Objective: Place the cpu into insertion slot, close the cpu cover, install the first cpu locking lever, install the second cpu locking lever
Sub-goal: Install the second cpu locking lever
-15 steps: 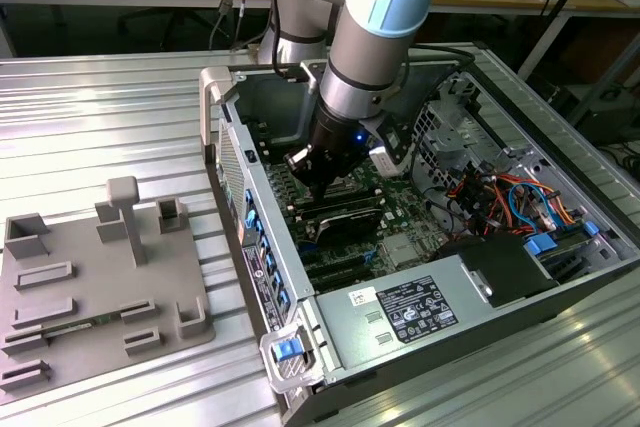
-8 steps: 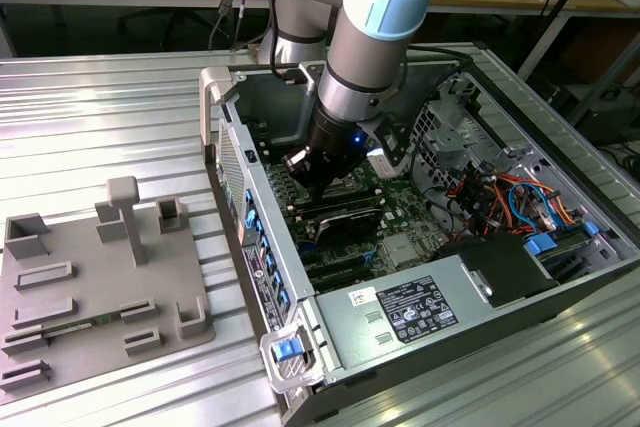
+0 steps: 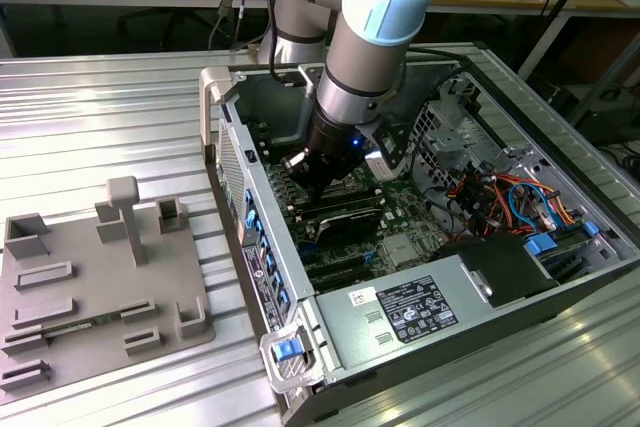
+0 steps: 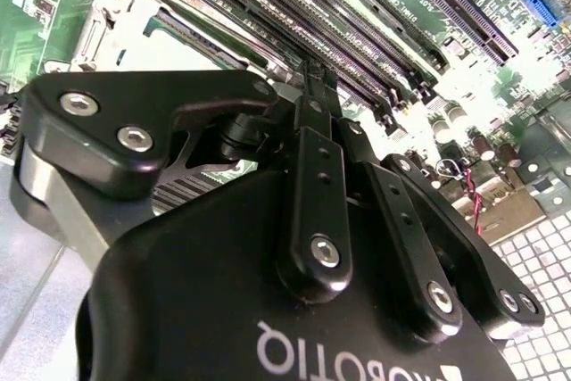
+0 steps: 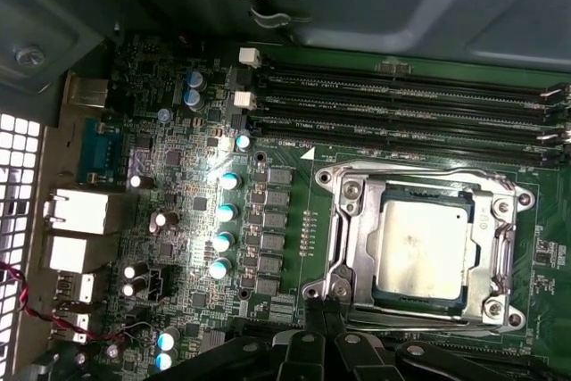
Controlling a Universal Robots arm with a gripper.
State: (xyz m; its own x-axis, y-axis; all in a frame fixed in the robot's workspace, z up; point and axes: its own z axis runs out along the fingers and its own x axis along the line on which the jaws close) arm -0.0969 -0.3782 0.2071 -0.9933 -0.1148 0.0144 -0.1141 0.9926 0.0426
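- On the exterior view's left I see a grey fixture tray [image 3: 100, 287] lying on the ribbed metal table [image 3: 100, 107], well apart from the work.
- Moving right, the open computer case [image 3: 420, 237] lies on its side, and my arm reaches down into it, with the gripper [image 3: 312, 179] low over the motherboard [image 3: 345, 217].
- Across the first wrist view, a column of 4 capacitors [image 5: 223, 225] comes first, then the socket, where the cpu [image 5: 421, 254] sits flat with its silver-grey top facing up.
- I see the cpu cover [image 5: 419, 186] lying down around the chip as a shiny frame, its centre window showing the metal top, so I judge the cpu placed and the cover lowered.
- I cannot tell whether either locking lever is latched.
- The relation I care about: the gripper [image 5: 323, 314] tip sits just beside the socket's near edge, by the frame's corner, with the chip lying beyond it.
- From the second wrist view the fingers [image 4: 314, 95] look drawn together, holding nothing that I can see.
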